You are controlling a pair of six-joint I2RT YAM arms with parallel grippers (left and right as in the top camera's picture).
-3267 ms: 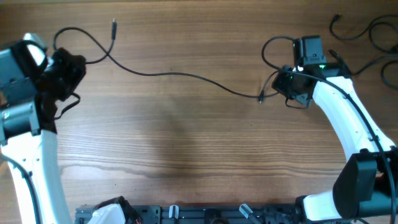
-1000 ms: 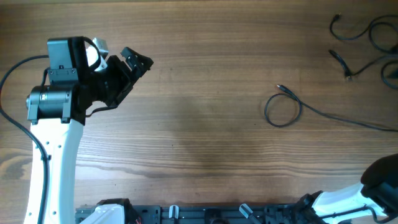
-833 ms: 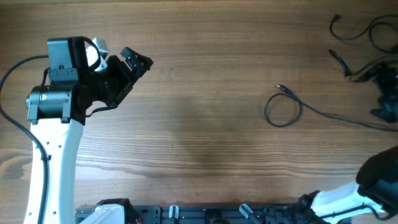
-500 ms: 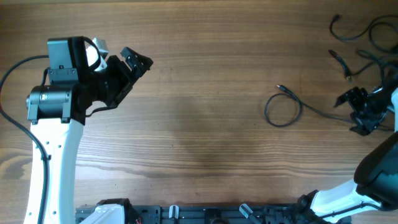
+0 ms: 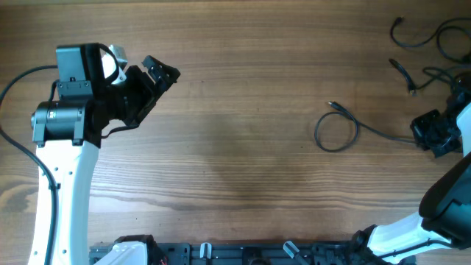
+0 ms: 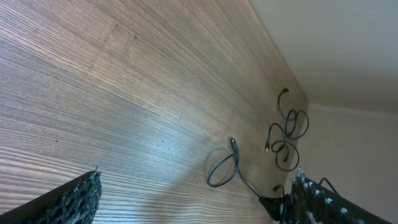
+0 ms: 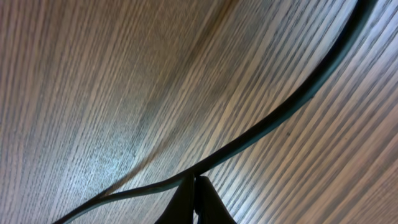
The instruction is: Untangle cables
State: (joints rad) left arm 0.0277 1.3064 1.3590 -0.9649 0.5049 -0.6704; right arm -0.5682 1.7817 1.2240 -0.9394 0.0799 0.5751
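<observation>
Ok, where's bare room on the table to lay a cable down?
The broad middle of the table, between the left claw and the looped cable, is bare. The far right is crowded: tangled cables and the right claw.

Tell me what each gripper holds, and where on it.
The right gripper pinches the thin black cable mid-strand, beyond its loop; the left gripper is open, empty.

Thin black cable (image 5: 316, 135) flat on the wood, curled into one loop beside its metal-tipped plug (image 5: 331, 104), strand trailing right, other black cables (image 5: 441, 33) loosely tangled in the far right corner.
</observation>
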